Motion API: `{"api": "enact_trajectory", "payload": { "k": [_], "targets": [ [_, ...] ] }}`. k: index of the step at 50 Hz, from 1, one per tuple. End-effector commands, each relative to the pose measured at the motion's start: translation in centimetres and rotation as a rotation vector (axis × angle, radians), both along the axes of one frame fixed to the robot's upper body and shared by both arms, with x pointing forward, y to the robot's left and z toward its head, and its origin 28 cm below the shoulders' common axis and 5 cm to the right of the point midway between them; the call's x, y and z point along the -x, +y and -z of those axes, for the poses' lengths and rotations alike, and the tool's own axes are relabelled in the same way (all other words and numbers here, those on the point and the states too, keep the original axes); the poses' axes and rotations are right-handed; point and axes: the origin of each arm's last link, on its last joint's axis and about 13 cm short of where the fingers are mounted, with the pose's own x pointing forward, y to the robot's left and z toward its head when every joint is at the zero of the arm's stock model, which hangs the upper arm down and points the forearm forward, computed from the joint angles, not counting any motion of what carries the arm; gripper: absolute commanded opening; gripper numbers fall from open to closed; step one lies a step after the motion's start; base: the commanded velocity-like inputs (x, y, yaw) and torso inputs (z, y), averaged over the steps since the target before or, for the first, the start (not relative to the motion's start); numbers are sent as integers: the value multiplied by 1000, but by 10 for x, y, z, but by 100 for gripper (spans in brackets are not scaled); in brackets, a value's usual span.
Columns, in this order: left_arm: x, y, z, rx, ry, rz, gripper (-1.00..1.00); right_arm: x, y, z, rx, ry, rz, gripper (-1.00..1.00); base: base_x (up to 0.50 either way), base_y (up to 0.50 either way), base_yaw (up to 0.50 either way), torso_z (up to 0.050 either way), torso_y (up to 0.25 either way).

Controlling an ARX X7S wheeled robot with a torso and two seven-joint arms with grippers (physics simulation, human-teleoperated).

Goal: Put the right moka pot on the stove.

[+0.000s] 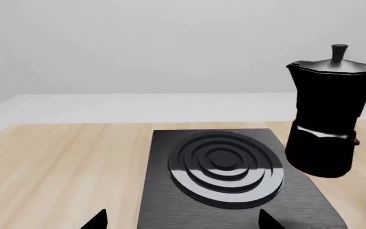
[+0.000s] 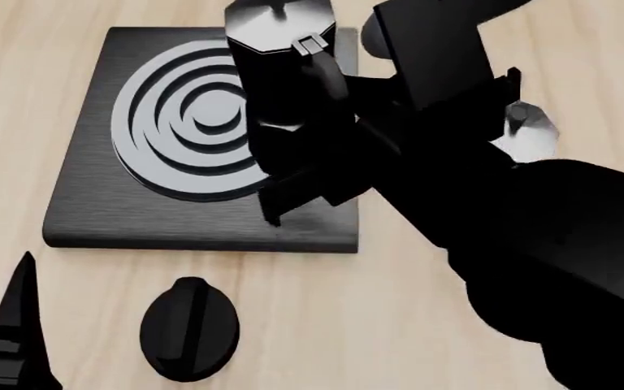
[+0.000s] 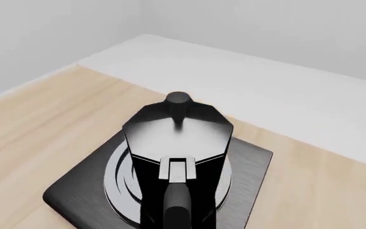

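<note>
The right moka pot [image 2: 279,69] hangs upright in the air, carried by the right arm, which reaches in from the near right and fills much of the head view. The right gripper [image 2: 328,85] is at the pot's curved black handle [image 3: 177,202]; its fingertips are lost against the black of pot and arm, so I cannot tell for certain how they close, though nothing else is holding the pot. From the left wrist view the pot [image 1: 326,112] floats clear of the wooden surface [image 1: 55,162], its base raised above the right edge of the stove [image 1: 234,205] and off to the side of the burner rings [image 1: 224,167]. From the right wrist view the silvery octagonal lid [image 3: 177,129] and its knob [image 3: 177,98] sit squarely over the rings, with the slab's corners showing around it.

The stove [image 2: 95,211] lies flat on the surface, its rings bare and grey. A separate round black knob [image 2: 189,327] rests on the wood just near of the stove. The left gripper [image 2: 9,341] is low at the near left, holding nothing, its two tips apart and well away from the pot. A second silvery lid [image 2: 529,130] peeks out behind the right arm, to the right of the stove.
</note>
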Motion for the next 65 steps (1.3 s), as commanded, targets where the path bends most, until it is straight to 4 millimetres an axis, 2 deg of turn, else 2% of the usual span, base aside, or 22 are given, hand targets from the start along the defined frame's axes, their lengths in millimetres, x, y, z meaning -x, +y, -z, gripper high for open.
{"api": "enact_trajectory", "payload": {
  "k": [1, 17, 28, 49, 65],
  "targets": [
    [0, 0, 0, -4, 0, 3, 100, -27, 16, -7, -7, -59, -4, -100, 0, 0, 0, 0, 0],
    [0, 0, 0, -6, 7, 13, 100, -62, 32, -6, -33, -60, -12, -100, 0, 0, 0, 1, 1],
    [1, 0, 1, -5, 2, 21, 100, -86, 43, 3, -12, -65, -18, -100, 0, 0, 0, 0, 1],
    [3, 0, -1, 3, -6, 35, 100, -111, 63, 7, -15, -56, -73, -100, 0, 0, 0, 0, 1],
    [2, 0, 0, 10, -6, 39, 100, -125, 72, 19, -35, -37, -104, -100, 0, 0, 0, 0, 1]
  ]
}}
